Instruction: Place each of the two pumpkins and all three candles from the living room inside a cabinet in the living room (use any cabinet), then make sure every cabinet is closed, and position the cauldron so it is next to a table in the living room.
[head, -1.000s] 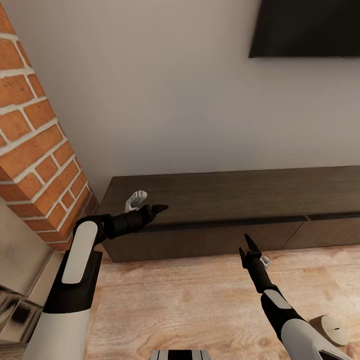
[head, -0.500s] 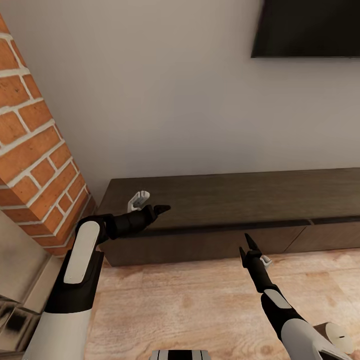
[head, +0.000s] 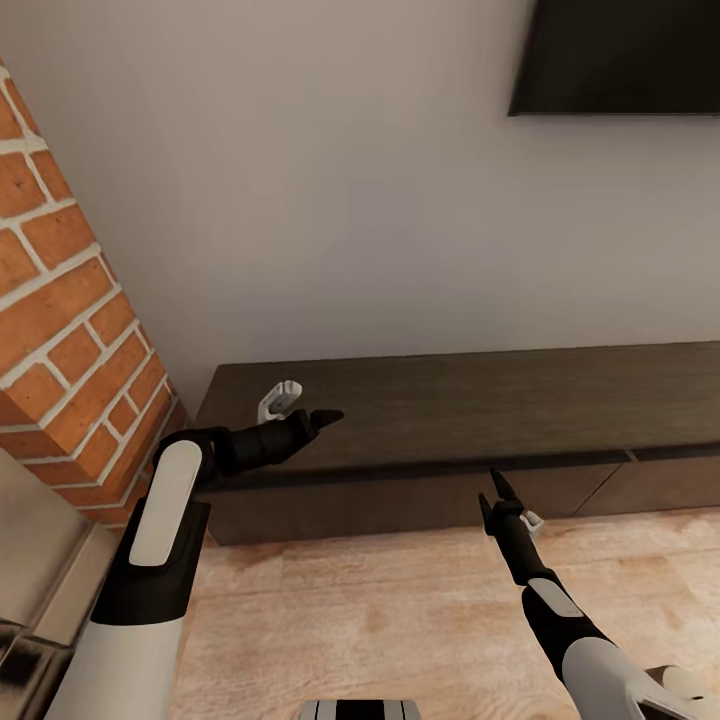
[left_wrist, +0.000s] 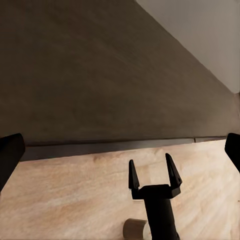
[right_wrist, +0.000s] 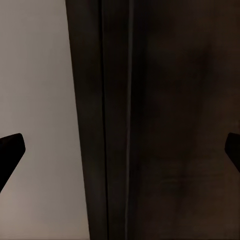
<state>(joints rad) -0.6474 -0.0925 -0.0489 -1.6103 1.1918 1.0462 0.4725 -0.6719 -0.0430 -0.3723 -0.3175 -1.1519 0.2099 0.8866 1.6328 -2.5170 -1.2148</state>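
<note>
The cabinet (head: 470, 405) is a long, low dark-brown unit against the wall, and its flat drawer fronts (head: 400, 495) look shut. My left gripper (head: 326, 416) hovers open over the left end of its top, with nothing between the fingers. Lower down, my right gripper (head: 496, 494) stands open in front of a drawer front, fingers pointing up and empty. In the left wrist view the right gripper (left_wrist: 152, 174) appears with its fingers spread over the floor. The pumpkins, two of the candles, cauldron and table are out of view.
A brick column (head: 70, 330) stands close on the left, with a shiny metal surface (head: 35, 560) at its foot. A dark TV (head: 620, 55) hangs on the wall above. Pale wood floor (head: 400, 610) lies before the cabinet, with a tan round candle (head: 682, 682) at lower right.
The whole picture has spread outward, so the camera has moved. Both arms keep the same pose, and both grippers are still open.
</note>
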